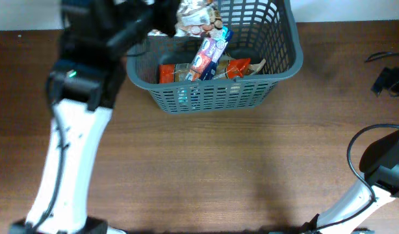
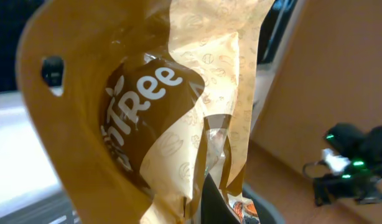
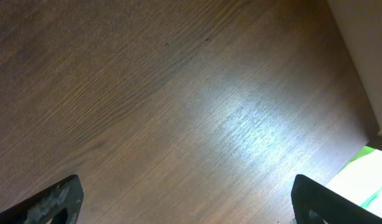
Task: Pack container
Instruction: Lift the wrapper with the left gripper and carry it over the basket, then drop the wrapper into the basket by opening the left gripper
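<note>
Packet (image 2: 135,106) held over the basket (image 1: 212,97)
The left gripper (image 1: 164,19) clamps it above the rear rim (likely to drop inside); the right gripper (image 3: 188,208) gapes, idle.

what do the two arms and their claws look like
Both arms have a long white lower link and black joint housings above. The left arm carries a small lit green light on its black section. The right arm has a thin black cable looping beside it. The right claw has dark fingers with scuffed pale patches.
</note>
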`<action>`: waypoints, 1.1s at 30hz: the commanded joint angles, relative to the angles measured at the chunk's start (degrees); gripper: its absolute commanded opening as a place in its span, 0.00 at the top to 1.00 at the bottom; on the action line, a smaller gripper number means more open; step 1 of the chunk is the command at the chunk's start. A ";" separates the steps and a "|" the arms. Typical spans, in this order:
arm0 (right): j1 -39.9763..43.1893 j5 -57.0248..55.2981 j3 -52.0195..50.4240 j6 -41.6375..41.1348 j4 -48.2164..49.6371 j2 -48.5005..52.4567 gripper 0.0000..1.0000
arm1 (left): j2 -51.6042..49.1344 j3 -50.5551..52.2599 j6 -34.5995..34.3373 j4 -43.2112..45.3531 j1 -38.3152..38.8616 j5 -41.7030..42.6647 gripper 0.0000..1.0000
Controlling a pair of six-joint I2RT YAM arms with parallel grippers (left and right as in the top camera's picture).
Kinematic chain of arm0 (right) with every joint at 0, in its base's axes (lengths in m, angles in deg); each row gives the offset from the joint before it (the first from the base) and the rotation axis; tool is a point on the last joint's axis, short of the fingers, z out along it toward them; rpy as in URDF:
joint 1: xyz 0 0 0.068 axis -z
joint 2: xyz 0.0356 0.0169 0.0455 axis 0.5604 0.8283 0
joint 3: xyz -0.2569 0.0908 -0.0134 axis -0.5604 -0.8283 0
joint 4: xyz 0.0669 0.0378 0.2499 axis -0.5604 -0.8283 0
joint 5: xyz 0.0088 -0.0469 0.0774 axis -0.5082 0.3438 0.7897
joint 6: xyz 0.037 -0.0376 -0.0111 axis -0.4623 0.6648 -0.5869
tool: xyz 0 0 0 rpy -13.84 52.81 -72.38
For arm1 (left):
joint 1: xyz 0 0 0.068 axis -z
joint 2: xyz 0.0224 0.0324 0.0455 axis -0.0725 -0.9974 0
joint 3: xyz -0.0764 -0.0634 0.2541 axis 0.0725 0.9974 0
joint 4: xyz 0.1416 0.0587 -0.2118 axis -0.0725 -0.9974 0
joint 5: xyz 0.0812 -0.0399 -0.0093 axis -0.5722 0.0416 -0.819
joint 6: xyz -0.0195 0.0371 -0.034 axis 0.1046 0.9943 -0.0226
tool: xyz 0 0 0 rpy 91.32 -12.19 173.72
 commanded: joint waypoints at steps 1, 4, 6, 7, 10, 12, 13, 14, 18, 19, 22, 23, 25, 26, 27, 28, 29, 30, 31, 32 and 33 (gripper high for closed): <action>0.17 0.09 -0.31 -0.85 0.02 -0.33 0.01 | -5.11 0.33 2.14 1.33 1.07 -4.52 0.98; 0.17 0.11 -0.31 -0.87 0.02 -0.33 0.01 | -8.50 0.33 2.10 1.31 1.36 -4.59 0.98; 0.17 0.09 -0.31 -0.87 0.02 -0.33 0.01 | -10.71 0.33 2.12 1.18 1.38 -4.63 0.98; 0.17 0.09 -0.31 -0.87 0.02 -0.33 0.01 | -12.00 0.33 2.12 1.09 1.38 -4.90 0.98; 0.17 0.09 -0.31 -0.85 0.02 -0.33 0.01 | -15.61 0.33 2.10 0.66 1.38 -5.27 0.98; 0.17 0.09 -0.31 -0.85 0.02 -0.33 0.01 | -17.75 0.33 2.10 0.28 1.36 -5.35 0.97; 0.17 0.09 -0.31 -0.85 0.02 -0.33 0.01 | -18.71 0.33 2.10 0.11 1.33 -5.92 0.91; 0.17 0.09 -0.31 -0.87 0.02 -0.33 0.01 | -19.69 0.33 2.10 -0.22 1.33 -7.17 0.88; 0.17 0.09 -0.31 -0.87 0.02 -0.33 0.01 | -21.57 0.33 2.12 -1.95 1.33 -11.61 0.87; 0.17 0.09 -0.31 -0.87 0.02 -0.33 0.01 | -21.73 0.33 2.14 -2.60 1.33 -12.61 0.87; 0.17 0.11 -0.31 -0.87 0.02 -0.33 0.01 | -22.62 0.33 2.14 -5.40 1.33 -16.26 0.84; 0.17 0.09 -0.31 -0.87 0.02 -0.33 0.01 | -22.75 0.33 2.14 -6.23 1.33 -16.50 0.80; 0.17 0.09 -0.31 -0.87 0.02 -0.33 0.01 | -22.75 0.33 2.16 -7.23 1.33 -16.63 0.72; 0.17 0.09 -0.31 -0.87 0.02 -0.33 0.01 | -22.75 0.33 2.16 -7.26 1.33 -16.61 0.71; 0.17 0.11 -0.31 -0.85 0.02 -0.33 0.01 | -22.75 0.33 2.16 -7.21 1.33 -16.63 0.71; 0.17 0.09 -0.31 -0.87 0.02 -0.33 0.01 | -22.75 0.33 2.16 -7.17 1.31 -16.65 0.69; 0.17 0.09 -0.31 -0.85 0.02 -0.33 0.01 | -22.75 0.33 2.14 -7.17 1.20 -16.65 0.64; 0.17 0.09 -0.31 -0.87 0.02 -0.33 0.01 | -22.75 0.33 2.14 -7.17 1.14 -16.65 0.55; 0.17 0.09 -0.31 -0.85 0.02 -0.33 0.01 | -22.67 0.28 2.12 -7.17 0.94 -16.59 0.40; 0.17 0.09 -0.31 -0.87 0.02 -0.33 0.01 | -22.36 0.22 2.10 -7.21 0.81 -16.55 0.35; 0.17 0.09 -0.31 -0.85 0.02 -0.33 0.01 | -21.84 0.11 2.10 -7.23 0.68 -16.55 0.30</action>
